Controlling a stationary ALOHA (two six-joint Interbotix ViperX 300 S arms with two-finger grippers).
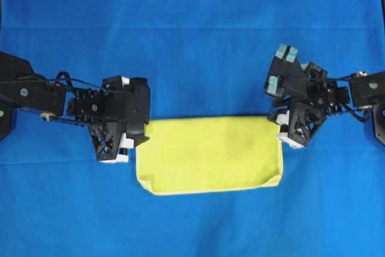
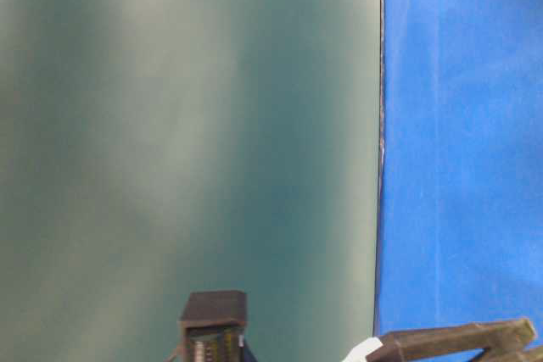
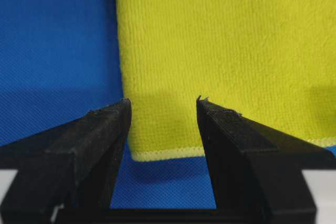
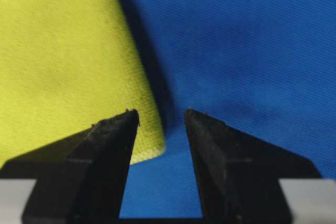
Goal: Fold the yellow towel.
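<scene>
The yellow towel (image 1: 210, 154) lies mid-frame as a wide band, long axis left to right — one arm at each short end. Left gripper (image 3: 163, 106) gapes empty over the left edge; right gripper (image 4: 161, 116) is parted, empty, at the right corner.

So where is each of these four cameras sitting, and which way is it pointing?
Overhead: looks straight down on the yellow towel, with the left hand and right hand at its ends.
Table-level: turned sideways; blue table cloth, only bits of arm.
Left wrist: down between open fingers at the towel's corner.
Right wrist: the same, open fingers.
Three views share the towel.
</scene>
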